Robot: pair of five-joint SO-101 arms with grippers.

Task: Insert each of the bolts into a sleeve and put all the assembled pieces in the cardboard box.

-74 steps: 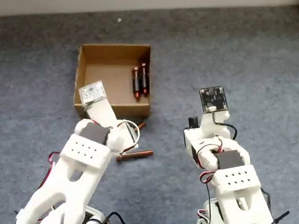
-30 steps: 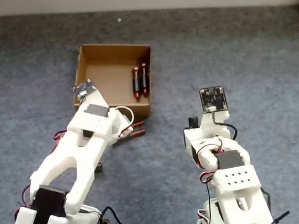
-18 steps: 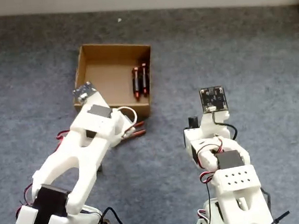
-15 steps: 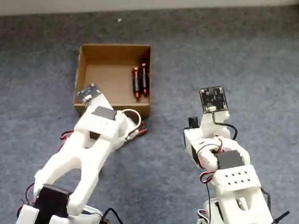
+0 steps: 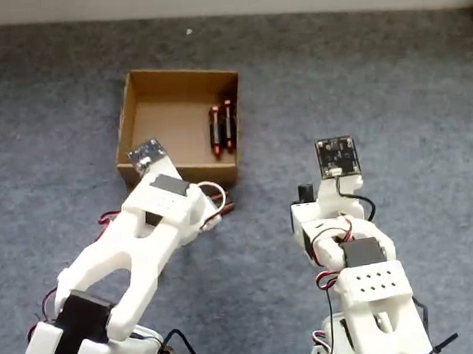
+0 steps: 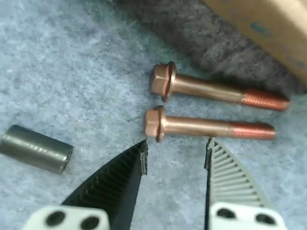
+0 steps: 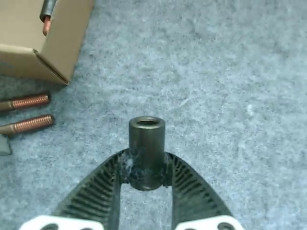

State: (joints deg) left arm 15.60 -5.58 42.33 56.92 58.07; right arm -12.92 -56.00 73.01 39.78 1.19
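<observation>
Two copper bolts lie side by side on the grey carpet just in front of the cardboard box [image 5: 175, 91]. In the left wrist view my left gripper [image 6: 176, 144] is open, its tips side by side along the near edge of the nearer bolt [image 6: 206, 127] just above it; the other bolt [image 6: 216, 90] lies beyond. A loose dark sleeve [image 6: 36, 148] rests beside them. My right gripper [image 7: 145, 167] is shut on a second dark sleeve [image 7: 147, 143], its bore facing outward. Two assembled pieces [image 5: 222, 128] lie inside the box by its right wall.
The left arm [image 5: 160, 208] covers most of the bolts from above; two threaded tips peek out. The box's front wall [image 6: 268, 28] stands close behind the bolts. Open carpet stretches right of the right arm [image 5: 342, 242].
One bolt that lay farther from the box now rests next to the other. The left arm has come down over the pair. The right arm has not moved.
</observation>
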